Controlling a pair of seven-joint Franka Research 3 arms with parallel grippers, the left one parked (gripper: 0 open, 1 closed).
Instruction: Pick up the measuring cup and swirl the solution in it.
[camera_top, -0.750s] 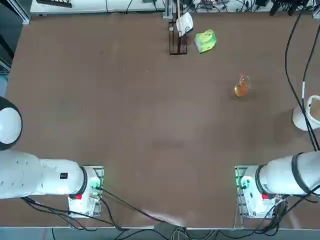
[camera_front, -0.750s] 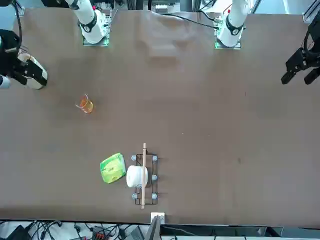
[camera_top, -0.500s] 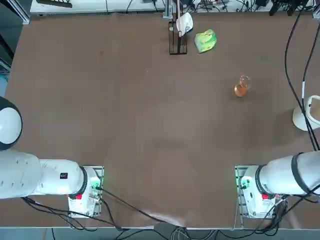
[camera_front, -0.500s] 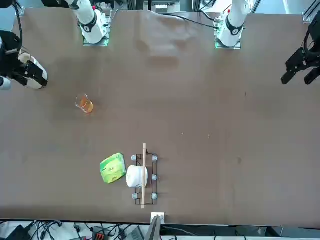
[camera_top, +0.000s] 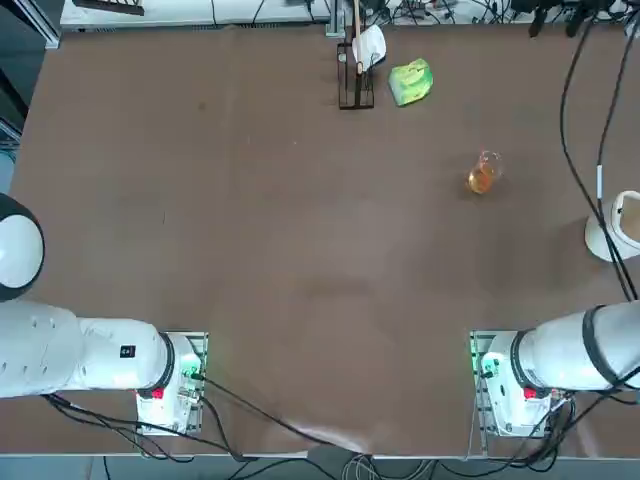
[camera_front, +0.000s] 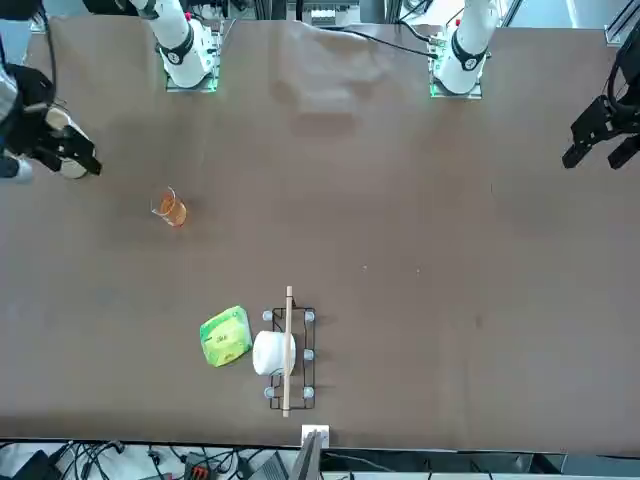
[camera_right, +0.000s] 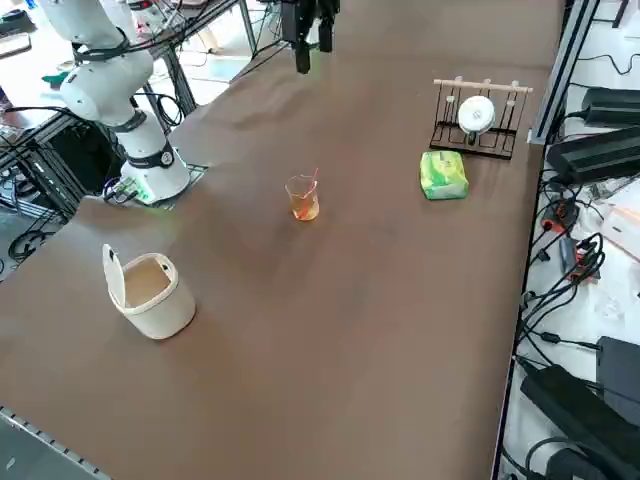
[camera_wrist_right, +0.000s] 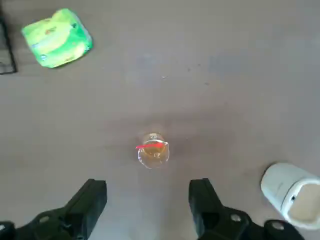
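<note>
Going left to right across my wrist view, a green packet lies flat on the table, well off my line, so it needs no care. Next comes the cup, upright and alone on bare tabletop, its solution a shallow orange pool, with a red mark near its rim. It stands free on all sides, which leaves room for a finger on either flank. My gripper hangs high above it, jaws spread wide and empty, with the cup showing just ahead of the gap between them. I judge that wide spread suits a straight descent. Furthest right, a white tub sits near the cup but apart from it; I would mind it when swirling.
</note>
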